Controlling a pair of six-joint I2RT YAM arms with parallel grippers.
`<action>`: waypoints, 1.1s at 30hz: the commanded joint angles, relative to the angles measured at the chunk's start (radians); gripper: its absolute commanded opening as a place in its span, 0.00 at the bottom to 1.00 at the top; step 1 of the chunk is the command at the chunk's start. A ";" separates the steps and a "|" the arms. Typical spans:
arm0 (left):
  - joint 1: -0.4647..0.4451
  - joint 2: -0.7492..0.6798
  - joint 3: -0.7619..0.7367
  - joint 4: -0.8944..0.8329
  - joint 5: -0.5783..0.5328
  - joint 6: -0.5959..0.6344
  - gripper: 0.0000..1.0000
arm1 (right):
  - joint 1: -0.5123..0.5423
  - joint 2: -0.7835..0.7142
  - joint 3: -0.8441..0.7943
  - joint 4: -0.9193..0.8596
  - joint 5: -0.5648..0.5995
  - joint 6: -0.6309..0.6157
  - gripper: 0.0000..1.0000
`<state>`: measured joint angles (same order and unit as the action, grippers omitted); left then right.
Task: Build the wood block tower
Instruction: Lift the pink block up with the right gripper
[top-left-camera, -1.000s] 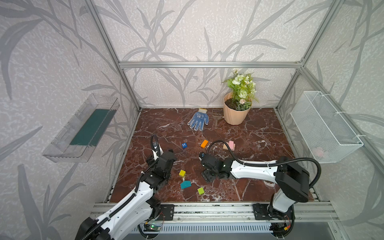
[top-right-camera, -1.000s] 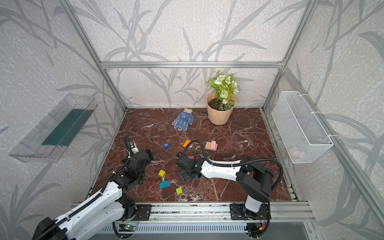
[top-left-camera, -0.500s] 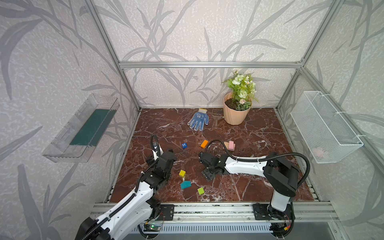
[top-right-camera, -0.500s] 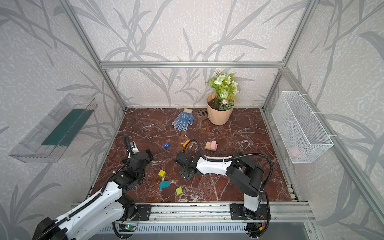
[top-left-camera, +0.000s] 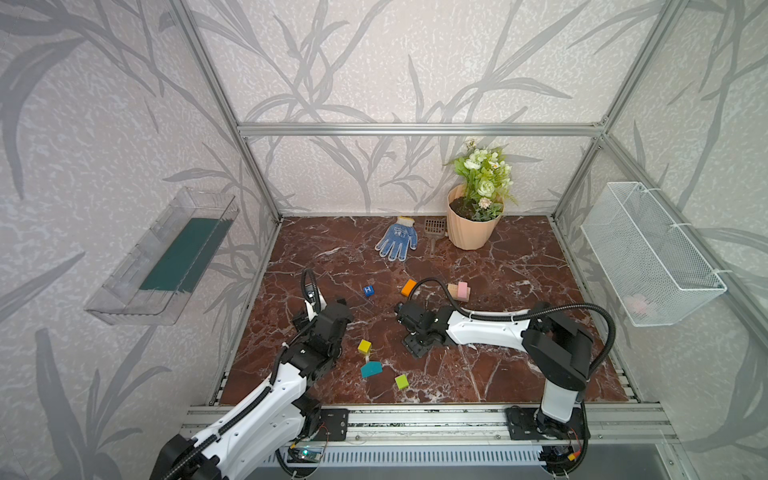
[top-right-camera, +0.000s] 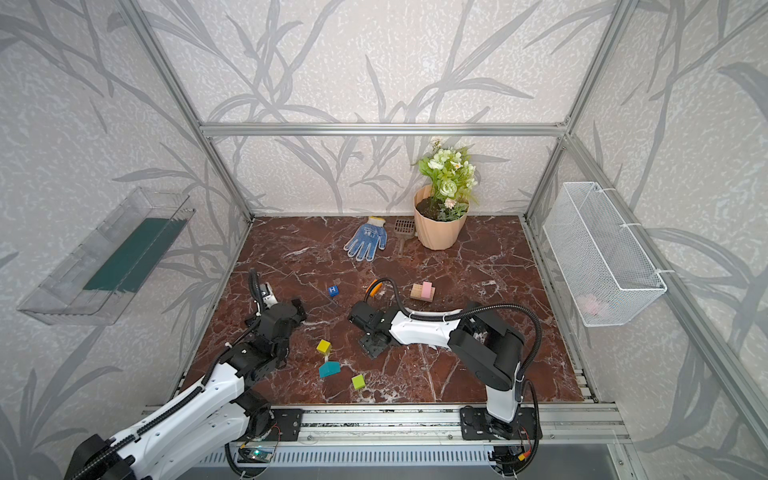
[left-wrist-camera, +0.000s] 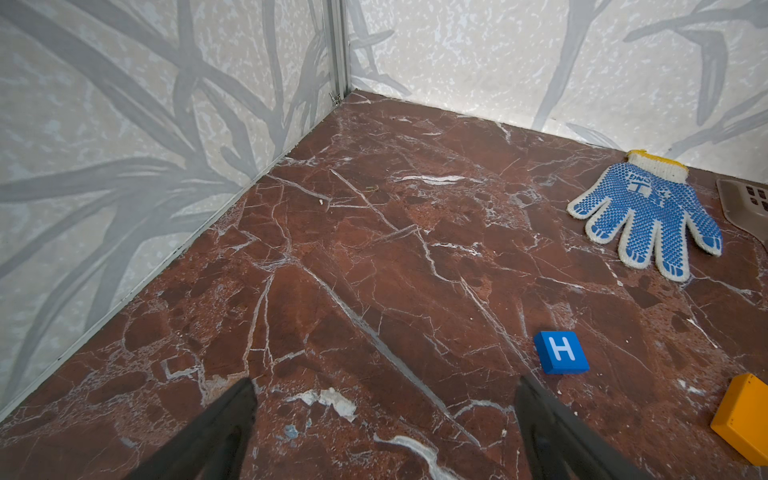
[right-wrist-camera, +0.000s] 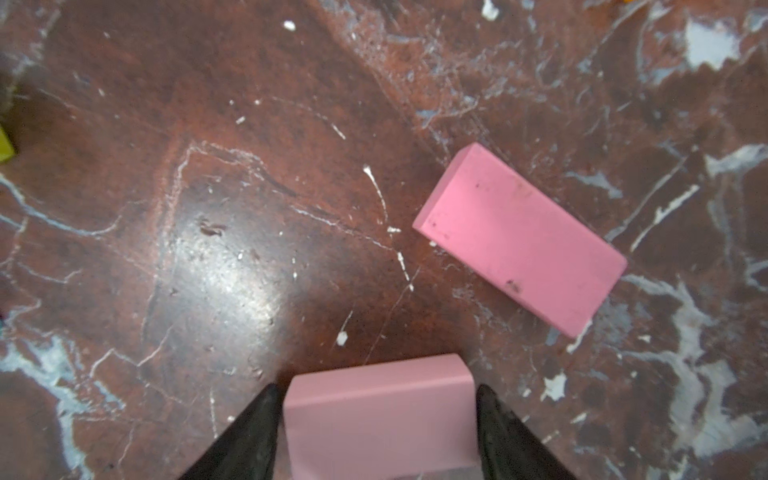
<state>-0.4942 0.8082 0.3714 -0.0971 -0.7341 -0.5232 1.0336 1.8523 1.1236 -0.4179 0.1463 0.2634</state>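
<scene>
Presently, what has the right gripper (right-wrist-camera: 376, 388) got? — Inspector

Its fingers flank a pink block (right-wrist-camera: 380, 415), close against both sides. Whether they have clamped it I cannot tell. A second pink block (right-wrist-camera: 519, 239) lies just beside, untouched. — Operator

And the left gripper (left-wrist-camera: 384, 382)? — Inspector

Spread wide and empty. It hangs over bare floor (left-wrist-camera: 374, 249) near the H cube (left-wrist-camera: 561, 351). — Operator

Where is the tower (top-left-camera: 459, 291)? — Inspector

Toward the back, apart from the right gripper. It is a tan base (top-left-camera: 452, 289) with one pink piece (top-left-camera: 463, 288) on it, nothing more. An orange block (top-left-camera: 408, 287), yellow cube (top-left-camera: 364, 346), teal piece (top-left-camera: 370, 368) and lime cube (top-left-camera: 401, 381) lie loose. — Operator

Advice for the pick? — Inspector

In my judgement, close squarely on parallel faces and confirm that both fingers bear before lifting. Rise straight so the neighbour is not nudged. Then carry level to the tower and set down flush, edges aligned. — Operator
</scene>
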 joint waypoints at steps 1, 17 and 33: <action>0.003 -0.003 0.014 0.002 -0.016 -0.005 0.97 | -0.005 0.035 0.019 -0.044 -0.005 -0.003 0.68; 0.004 -0.005 0.013 0.001 -0.014 -0.005 0.97 | -0.036 -0.173 -0.037 -0.026 -0.027 -0.003 0.46; 0.003 -0.024 0.003 0.005 -0.009 -0.003 0.97 | -0.041 -0.837 -0.433 0.379 -0.115 -0.139 0.11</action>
<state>-0.4942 0.7994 0.3714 -0.0963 -0.7311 -0.5232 0.9955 1.0691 0.7403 -0.1833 0.1032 0.2081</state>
